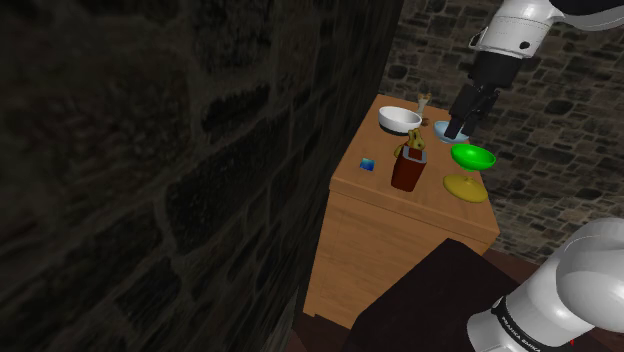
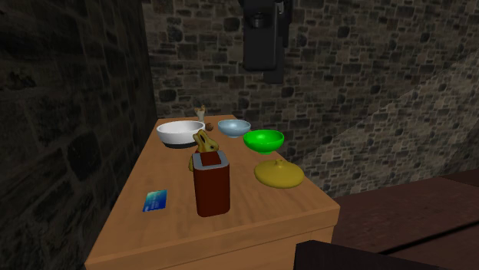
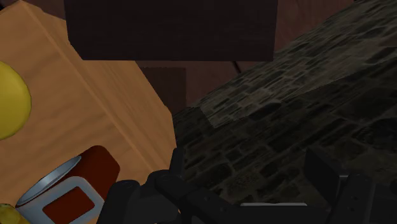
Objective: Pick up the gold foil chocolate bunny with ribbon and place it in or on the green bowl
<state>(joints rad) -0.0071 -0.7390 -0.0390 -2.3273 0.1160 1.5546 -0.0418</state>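
Fig. — rig as I see it, one moment.

(a) Gripper (image 1: pixel 460 128): hangs well above the tabletop (image 1: pixel 440 195), toward its front edge. In the shoulder view it overlaps the blue bowl (image 1: pixel 441 127). In the wrist view the fingers (image 3: pixel 178 167) stand apart w/ nothing between them; stonework lies beyond them.

(b) Bunny (image 2: pixel 203 142): gold, standing on the tabletop just behind a dark red canister (image 2: pixel 211 186). The canister stands upright about mid-tabletop, nearer the front edge than the bowls are. Bunny is apart from the gripper, not held.

(c) Green bowl (image 2: pixel 263 140): near the tabletop's edge on the 2nd exterior view's right. It sits just behind a yellow lid (image 2: pixel 279 175); whether the two touch, I cannot tell. Canister and bunny are near it, on the side toward the wall (image 2: pixel 69 115).

(d) Other items: white bowl (image 2: pixel 180 132) and blue bowl sit side by side along the far edge, the white one nearer the wall. A small figurine (image 2: pixel 201 113) stands at the far edge behind them; too small to tell more. A blue card (image 2: pixel 155 200) lies flat near the wall-side edge, beside the canister but apart from it.

(e) Stand (image 1: pixel 420 305): dark box, in front of the cabinet's front edge.
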